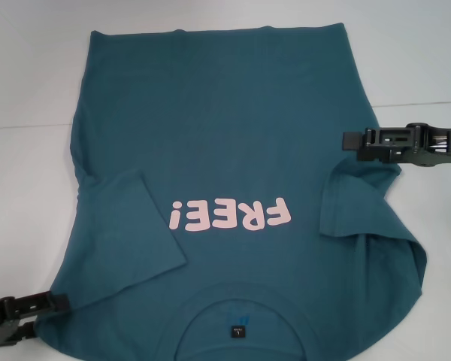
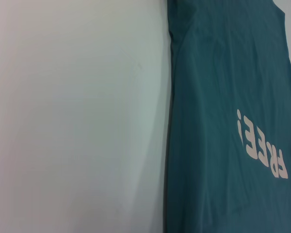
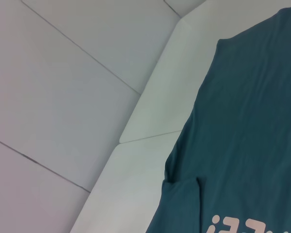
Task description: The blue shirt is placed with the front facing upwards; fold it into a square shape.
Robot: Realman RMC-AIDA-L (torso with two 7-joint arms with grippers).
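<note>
With both sleeves folded in, I had the blue shirt [image 1: 218, 150] mid-counter [image 1: 30, 90], collar at the near edge; the left gripper was open, I couldn't tell the right gripper's finger state, and a snag risked undoing folds.

Head view: from high above, facing forward and down over the whole dark teal-blue cotton t-shirt [image 1: 210, 150] on the white desk [image 1: 30, 90]. Left wrist view: closer, looking down along one side edge of the shirt. Right wrist view: close, over a folded sleeve, desk and grey tiled floor [image 3: 48, 97] beyond. Shared by all three: pink "FREE!" lettering [image 1: 231, 215].
</note>
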